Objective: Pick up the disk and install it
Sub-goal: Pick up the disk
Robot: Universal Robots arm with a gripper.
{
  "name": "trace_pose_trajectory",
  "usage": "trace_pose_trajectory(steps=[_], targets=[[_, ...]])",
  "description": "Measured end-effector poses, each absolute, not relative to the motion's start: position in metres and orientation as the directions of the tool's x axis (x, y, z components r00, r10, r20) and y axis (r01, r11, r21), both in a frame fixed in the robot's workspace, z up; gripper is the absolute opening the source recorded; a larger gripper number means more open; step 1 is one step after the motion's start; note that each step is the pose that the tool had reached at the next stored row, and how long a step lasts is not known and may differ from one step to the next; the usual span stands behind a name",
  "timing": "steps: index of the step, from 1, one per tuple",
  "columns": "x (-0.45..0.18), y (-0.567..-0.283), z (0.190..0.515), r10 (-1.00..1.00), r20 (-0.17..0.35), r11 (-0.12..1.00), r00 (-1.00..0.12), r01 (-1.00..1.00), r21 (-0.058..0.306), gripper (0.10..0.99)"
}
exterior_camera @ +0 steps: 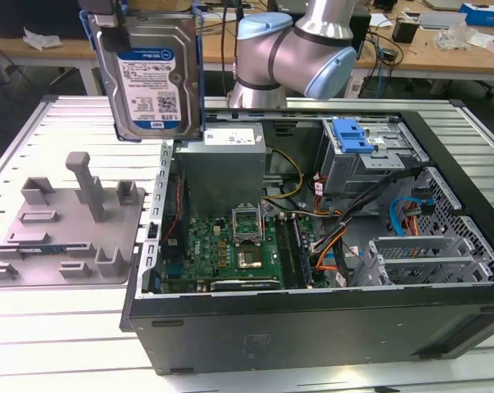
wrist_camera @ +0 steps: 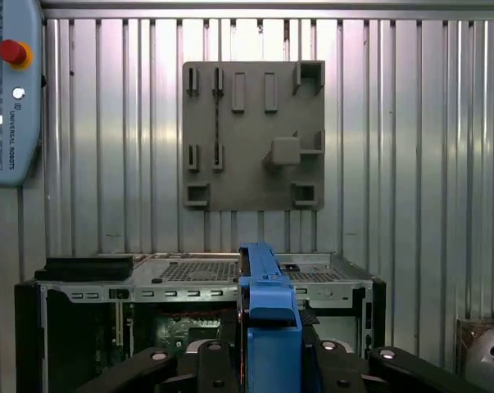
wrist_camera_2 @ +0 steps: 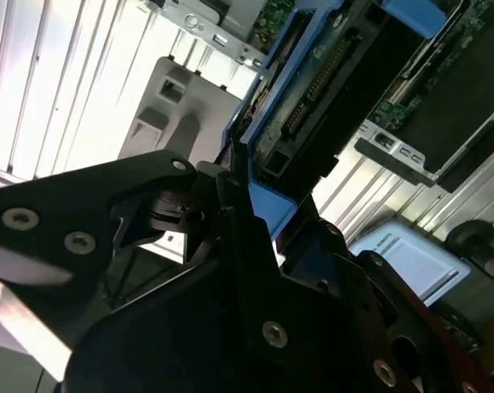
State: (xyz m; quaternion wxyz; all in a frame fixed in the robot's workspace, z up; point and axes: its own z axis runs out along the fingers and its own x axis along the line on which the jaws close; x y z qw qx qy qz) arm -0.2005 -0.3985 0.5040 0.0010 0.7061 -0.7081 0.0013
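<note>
Black gripper [wrist_camera: 269, 360] jaws are closed on the flat silver rectangular disk [exterior_camera: 152, 78]. Both wrist views show its blue plastic rail pinched between the black fingers [wrist_camera_2: 230, 205]. The disk hangs upright in the air, clear of the ribbed aluminium table [exterior_camera: 58, 344], with its white-and-blue label facing the exterior camera.

In the first wrist view the rail lines up over the wall of the open black computer case [exterior_camera: 312, 246] that faces the grey plastic fixture with upright posts [exterior_camera: 70, 221].

The fixture lies flat near the table's edge at the exterior view's left. The case lies on its side across the table's middle and the exterior view's right, with the green motherboard [exterior_camera: 230, 246] exposed. The grey metal cage with a ribbed blue tab [exterior_camera: 351, 135] sits along the case's far wall. The silver-and-blue arm [exterior_camera: 300, 45] stands at the table's far edge.
</note>
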Motion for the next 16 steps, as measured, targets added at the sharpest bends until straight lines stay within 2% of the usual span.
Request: trace_pose_trajectory(steps=[16], targets=[[-0.148, -0.446, 0.503, -1.0, 0.003, 0.003, -0.003, -1.0, -0.001, 0.365]])
